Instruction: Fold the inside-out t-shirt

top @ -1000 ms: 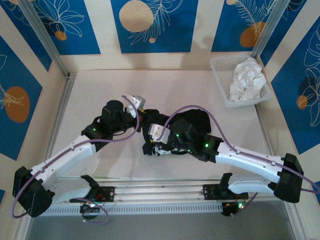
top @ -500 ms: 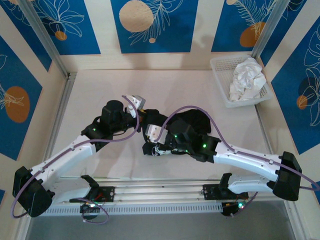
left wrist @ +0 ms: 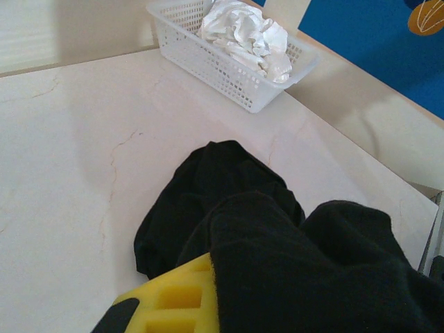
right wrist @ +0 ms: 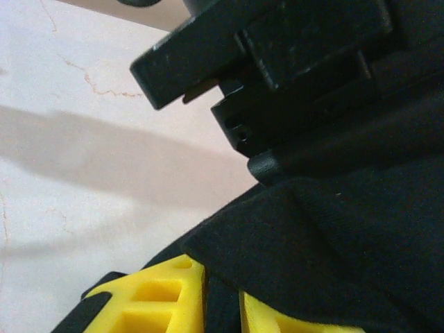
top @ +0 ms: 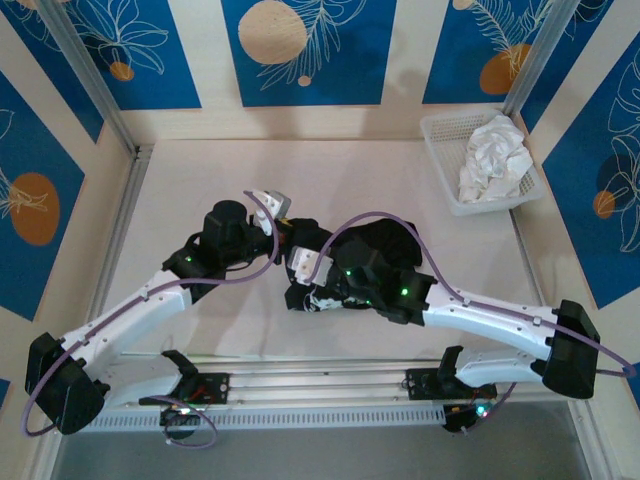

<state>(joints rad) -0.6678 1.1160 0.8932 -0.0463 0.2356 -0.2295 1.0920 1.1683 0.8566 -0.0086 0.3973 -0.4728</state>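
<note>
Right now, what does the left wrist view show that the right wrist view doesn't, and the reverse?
Left wrist view: a white basket holding crumpled white cloth, standing on the table beyond the shirt. Right wrist view: a black machine part close above the black t-shirt. Both: that t-shirt lying over yellow fingers, and the pale table beneath.

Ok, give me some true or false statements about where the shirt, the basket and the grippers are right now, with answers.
The black t-shirt lies spread flat. False: it hangs in folds at the grippers, held up off the table.
A crumpled white cloth sits in the basket. True.
The basket stands at the table's far left. False: it is at the far right.
The right gripper has black cloth between its yellow fingers. True.
</note>
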